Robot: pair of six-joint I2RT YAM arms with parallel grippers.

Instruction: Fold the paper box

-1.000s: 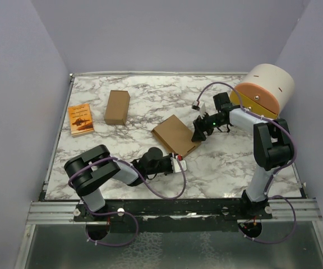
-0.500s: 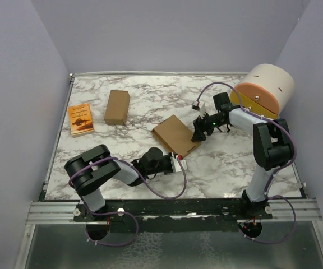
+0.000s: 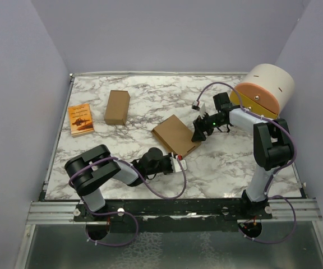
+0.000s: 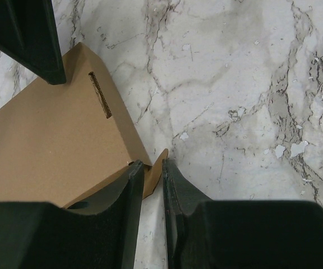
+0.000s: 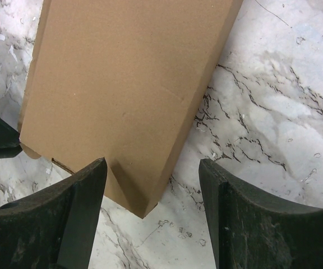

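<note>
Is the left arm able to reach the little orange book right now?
Probably yes. The orange booklet lies on the table ahead of the left arm, with nothing between them. But its fingers are busy around a tab of the paper box.

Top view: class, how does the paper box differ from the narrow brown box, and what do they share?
The paper box is wider and flatter than the narrow box. The paper box lies diagonally in the middle; the narrow box sits squarer at the rear left. The left gripper's fingers are slightly open around the paper box's corner tab; nothing touches the narrow box. Both are plain brown cardboard.
</note>
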